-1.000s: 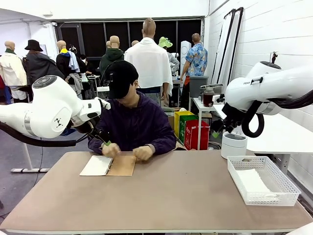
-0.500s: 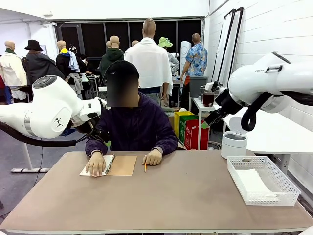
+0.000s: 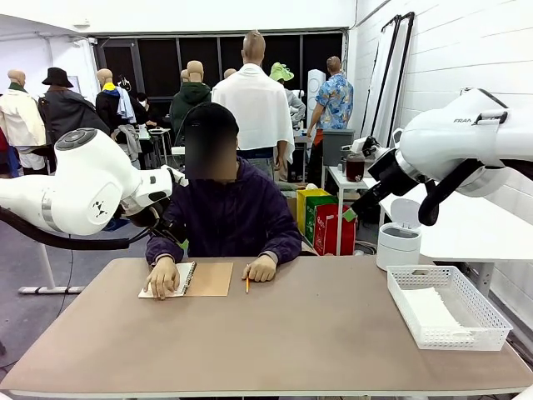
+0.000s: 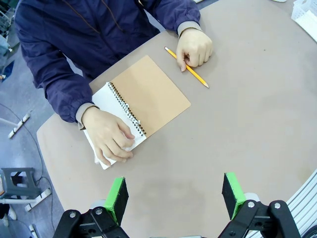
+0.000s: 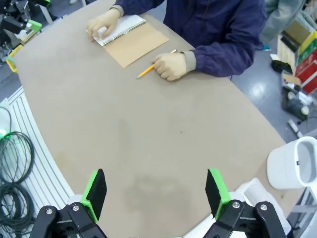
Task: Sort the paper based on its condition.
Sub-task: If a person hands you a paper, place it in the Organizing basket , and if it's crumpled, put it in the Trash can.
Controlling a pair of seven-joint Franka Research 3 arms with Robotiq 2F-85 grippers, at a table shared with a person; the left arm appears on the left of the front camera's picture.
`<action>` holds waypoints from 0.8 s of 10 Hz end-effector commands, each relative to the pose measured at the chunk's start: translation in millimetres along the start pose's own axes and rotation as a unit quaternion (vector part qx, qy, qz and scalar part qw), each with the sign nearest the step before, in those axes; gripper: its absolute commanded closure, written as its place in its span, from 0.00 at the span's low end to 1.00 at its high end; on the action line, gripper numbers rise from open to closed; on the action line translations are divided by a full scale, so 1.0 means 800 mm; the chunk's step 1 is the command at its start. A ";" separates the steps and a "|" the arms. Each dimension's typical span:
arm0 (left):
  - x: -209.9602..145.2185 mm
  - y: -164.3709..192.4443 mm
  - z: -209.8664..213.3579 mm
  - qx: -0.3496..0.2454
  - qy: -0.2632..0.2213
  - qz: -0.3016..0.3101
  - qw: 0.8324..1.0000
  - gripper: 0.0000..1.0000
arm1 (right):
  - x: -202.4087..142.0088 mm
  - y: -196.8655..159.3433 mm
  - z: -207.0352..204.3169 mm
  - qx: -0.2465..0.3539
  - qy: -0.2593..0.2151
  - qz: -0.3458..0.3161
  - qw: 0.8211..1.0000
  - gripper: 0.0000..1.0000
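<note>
White sheets of paper [image 3: 431,310] lie flat in a white mesh tray [image 3: 462,337], well away from the spiral notepad [image 4: 148,94], towards the robot's right side of the table [image 3: 316,333]. The notepad lies open, its brown cover folded out flat. A second ago the person was bent over the notepad with both hands on it; now the person sits upright. One hand [image 4: 111,139] presses on the notepad's white page, whose lower corner looks rumpled. The other hand [image 4: 195,47] rests just beside the notepad, touching a yellow pencil [image 4: 190,72] that now lies on the table. The writing seems finished, so a page is probably about to leave the notepad for sorting. The left gripper [image 4: 174,191] hovers on the robot's side of the notepad, fingers spread, nothing between them. The right gripper [image 5: 155,191] has swung slightly towards the notepad yet hangs well apart from it, also spread and empty
</note>
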State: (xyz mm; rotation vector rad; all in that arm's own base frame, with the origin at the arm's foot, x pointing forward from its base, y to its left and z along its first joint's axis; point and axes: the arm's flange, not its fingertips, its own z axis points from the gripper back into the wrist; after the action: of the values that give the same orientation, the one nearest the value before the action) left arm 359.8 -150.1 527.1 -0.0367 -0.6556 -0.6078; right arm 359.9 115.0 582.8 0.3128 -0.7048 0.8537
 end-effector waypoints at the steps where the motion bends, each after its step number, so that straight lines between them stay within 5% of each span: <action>1: -0.001 0.001 0.000 -0.003 0.002 0.002 1.000 0.00 | -0.001 -0.003 -0.001 -0.001 0.002 -0.002 1.000 0.00; 8: -0.001 0.001 0.000 -0.003 0.002 0.002 1.000 0.00 | -0.001 -0.003 -0.001 -0.001 0.002 -0.002 1.000 0.00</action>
State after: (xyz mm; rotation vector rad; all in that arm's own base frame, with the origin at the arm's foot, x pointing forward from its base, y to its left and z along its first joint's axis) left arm 359.8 -150.1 527.1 -0.0367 -0.6556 -0.6078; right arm 360.0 114.6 582.9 0.3124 -0.7042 0.8520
